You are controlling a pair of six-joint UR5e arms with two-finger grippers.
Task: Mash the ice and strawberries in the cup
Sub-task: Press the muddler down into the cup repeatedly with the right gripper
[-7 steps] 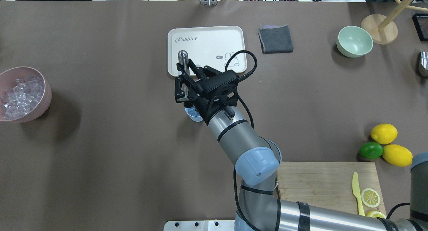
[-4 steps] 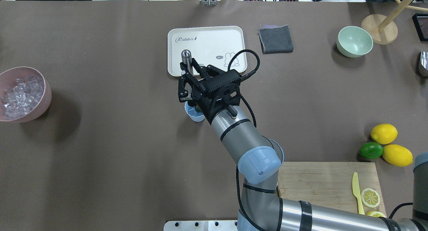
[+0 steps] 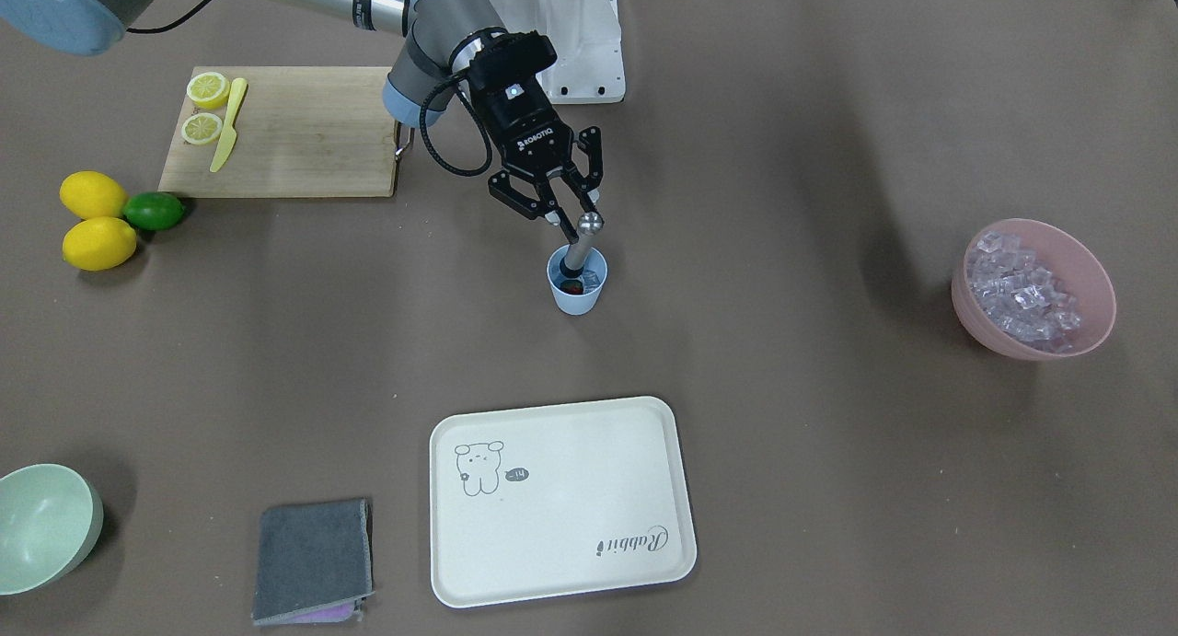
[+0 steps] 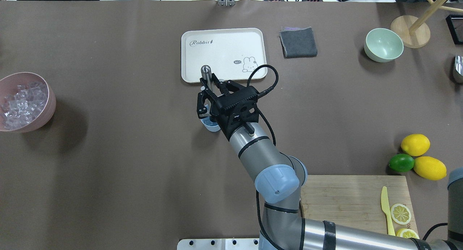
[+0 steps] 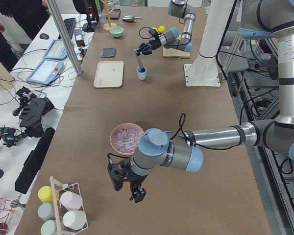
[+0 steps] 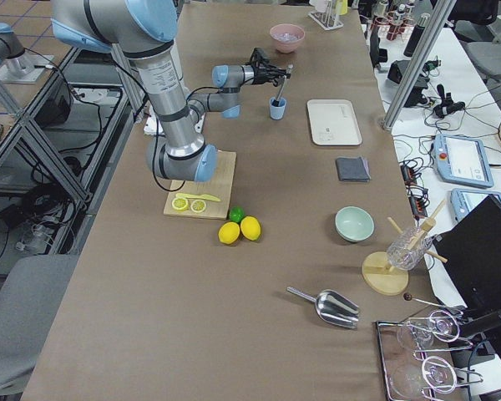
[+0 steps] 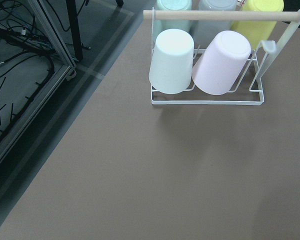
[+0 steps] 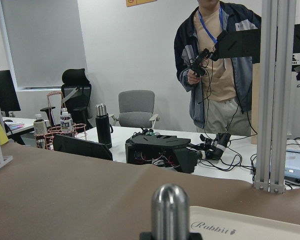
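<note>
The light-blue cup (image 3: 577, 297) stands mid-table, and something red, the strawberry (image 3: 571, 288), shows inside it. A steel muddler (image 3: 582, 242) leans in the cup with its round knob up. My right gripper (image 3: 571, 219) is shut on the muddler's shaft just under the knob; the overhead view shows the right gripper (image 4: 209, 88) hiding most of the cup (image 4: 210, 126). Ice (image 3: 1020, 289) fills a pink bowl (image 3: 1095, 328) far off. I cannot tell if ice is in the cup. My left gripper (image 5: 132, 189) hangs near the table's end; it is open.
A cream tray (image 4: 224, 40) lies just beyond the cup, with a grey cloth (image 4: 298, 42) and a pale-green bowl (image 4: 383, 45) to its right. Lemons (image 4: 415, 144), a lime (image 4: 401, 162) and a cutting board (image 4: 343, 199) sit near my right arm's base. A cup rack (image 7: 206, 97) faces the left wrist.
My right gripper and the muddler have moved down, and the muddler's knob now stands closer over the cup. The cup has stayed in place.
</note>
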